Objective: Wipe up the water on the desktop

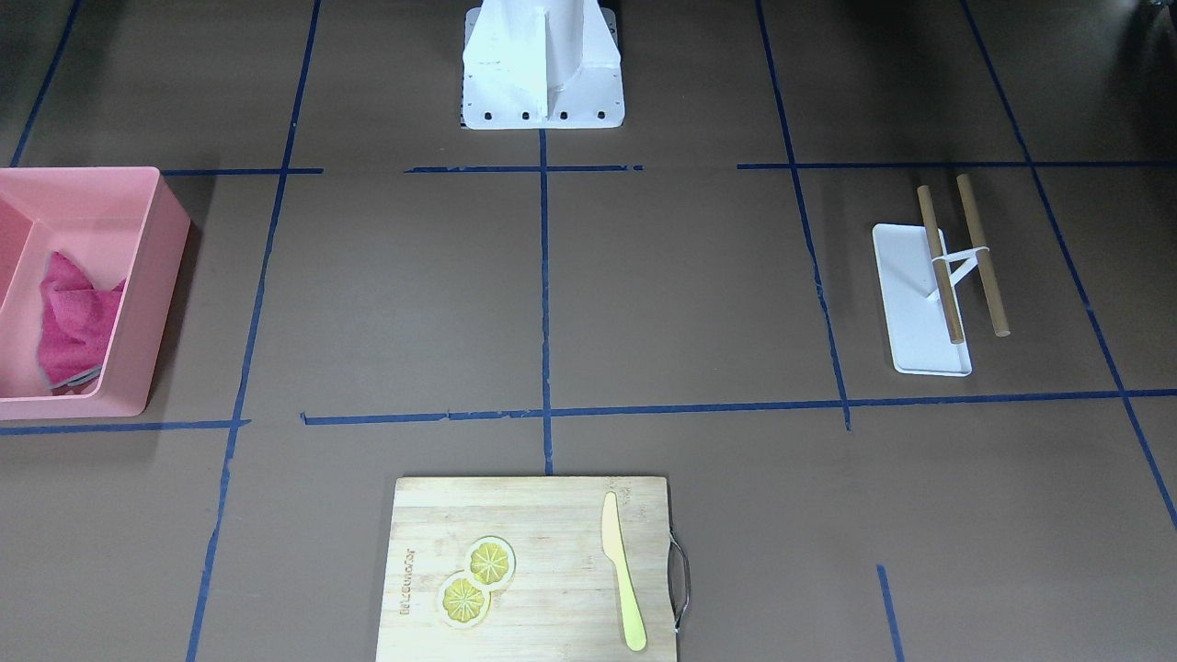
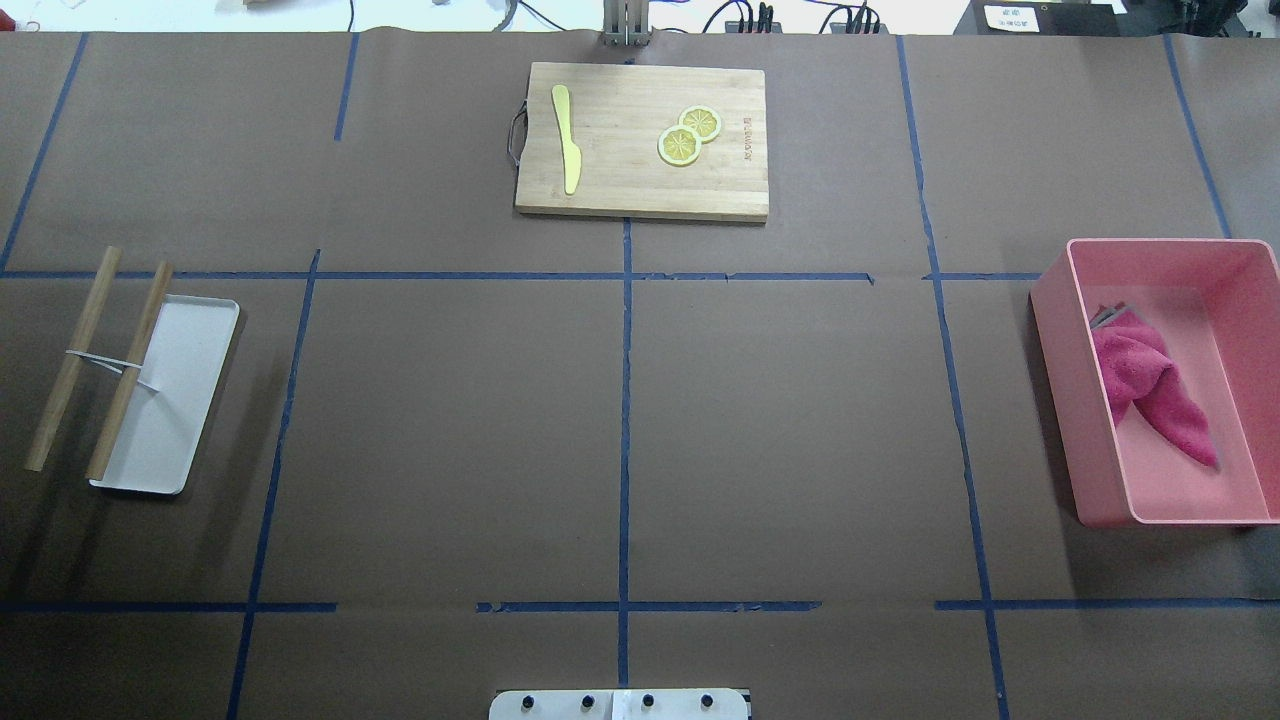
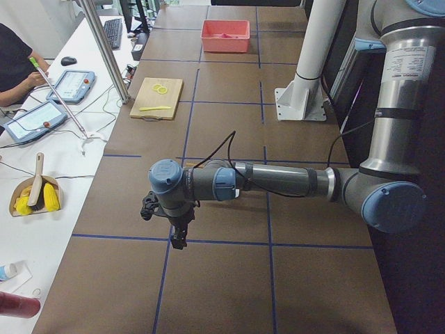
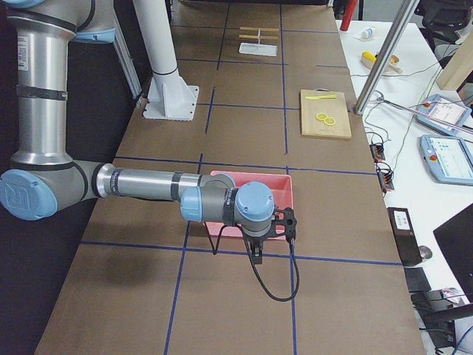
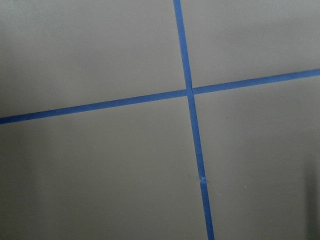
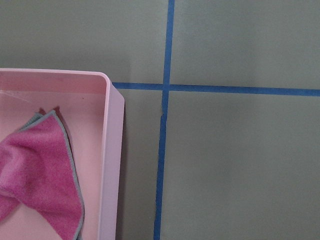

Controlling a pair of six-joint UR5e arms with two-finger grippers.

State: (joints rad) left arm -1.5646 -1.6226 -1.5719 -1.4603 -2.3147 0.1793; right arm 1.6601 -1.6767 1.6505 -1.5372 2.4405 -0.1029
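Note:
The desktop [image 2: 450,430] is a matte dark-brown top marked by blue tape lines; I see no water on it in any view. A pink cloth [image 2: 1140,375] lies crumpled in a pink bin [image 2: 1055,330] on my right; the right wrist view shows the cloth [image 6: 35,175] and the bin's wall [image 6: 112,150]. My left gripper [image 3: 178,240] hangs above the tabletop at the table's left end. My right gripper [image 4: 256,257] hangs just outside the pink bin [image 4: 284,181]. Both show only in side views, and both are open.
A bamboo cutting board [image 2: 640,195] with a yellow knife [image 2: 567,135] and two lemon slices [image 2: 688,135] lies at the far middle. A white tray [image 2: 175,400] with two banded wooden sticks [image 2: 75,355] lies on my left. The white robot base [image 1: 542,69] stands at my edge.

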